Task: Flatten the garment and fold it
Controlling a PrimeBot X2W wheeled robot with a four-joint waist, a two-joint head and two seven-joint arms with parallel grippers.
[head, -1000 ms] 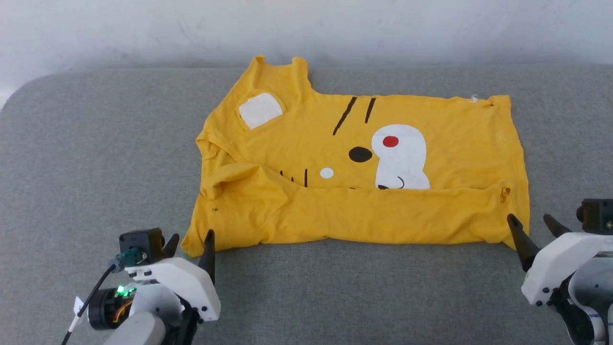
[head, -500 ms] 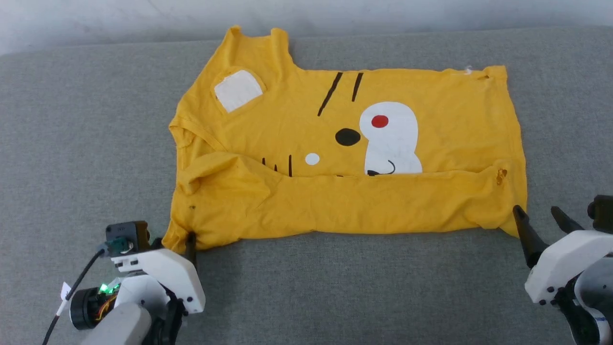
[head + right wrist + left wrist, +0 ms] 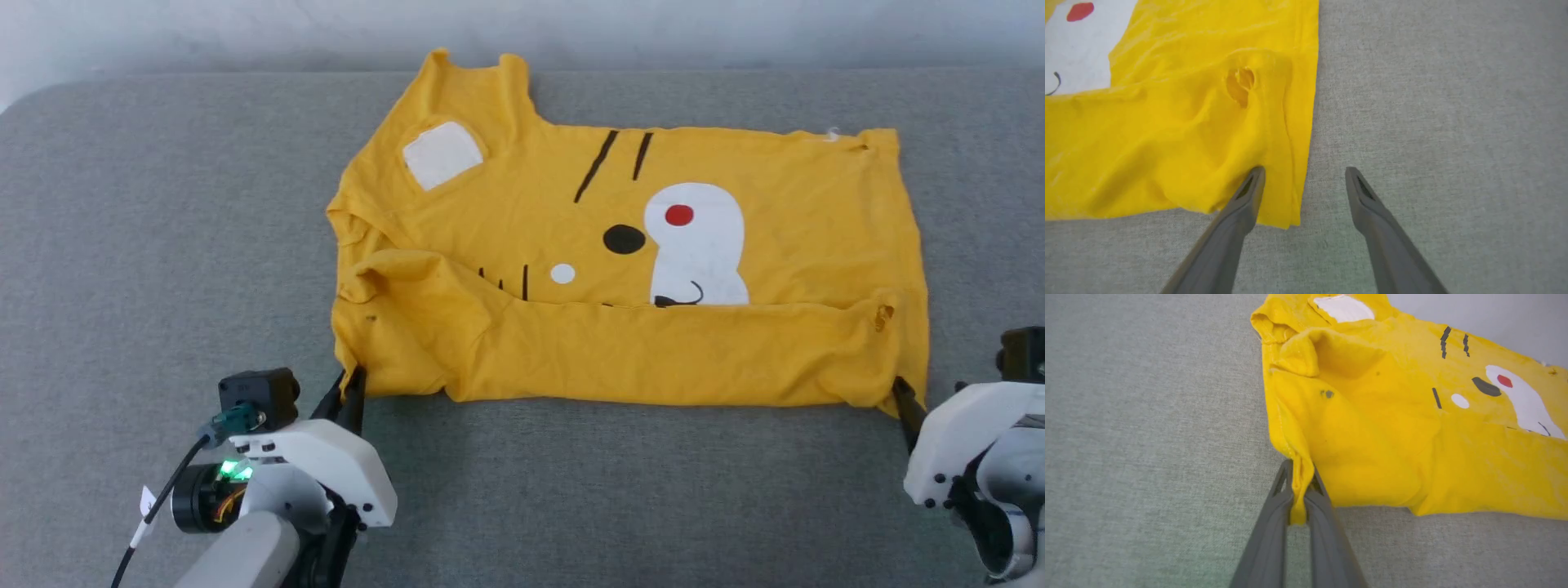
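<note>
The mustard-yellow garment (image 3: 620, 269) lies spread on the grey surface, print side up, with its near edge folded over as a long band. My left gripper (image 3: 351, 384) is at the near left corner. In the left wrist view the left gripper (image 3: 1298, 477) is shut on a pinch of the garment (image 3: 1372, 437) hem. My right gripper (image 3: 918, 396) is at the near right corner. In the right wrist view the right gripper (image 3: 1304, 169) is open, one finger on the garment (image 3: 1167, 134), the other over bare grey cloth.
The grey padded surface (image 3: 571, 490) runs wide on all sides of the shirt, with a rounded far left corner. A pale wall (image 3: 245, 33) stands behind it. A small hole (image 3: 1241, 83) shows in the cloth near the right corner.
My left gripper has gone from open to shut on the near left corner. My right gripper has come down at the near right corner. The head camera has shifted.
</note>
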